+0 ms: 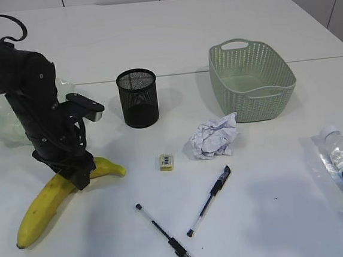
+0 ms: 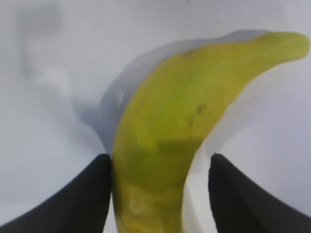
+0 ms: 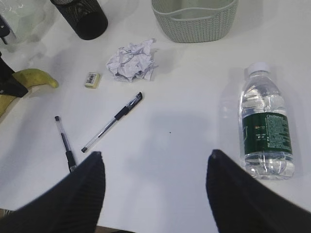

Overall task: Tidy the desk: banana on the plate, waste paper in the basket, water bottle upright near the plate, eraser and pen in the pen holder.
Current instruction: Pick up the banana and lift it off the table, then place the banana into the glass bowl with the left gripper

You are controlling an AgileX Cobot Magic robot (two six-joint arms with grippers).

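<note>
Two end effectors, one banana (image 1: 46,202) straddled.
Left end effector (image 2: 158,194) spread around it on the desk (image 1: 275,215); right end effector (image 3: 155,194) spread, empty.

My exterior camera looks down at a slant across the bench (image 1: 275,215). My left wrist camera sits close over the banana (image 2: 170,126); my right looks from higher, sharing pens, paper and bottle with the exterior.

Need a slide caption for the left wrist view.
Left pincer straddles the banana lying on the white table, jaws open on either side.
</note>
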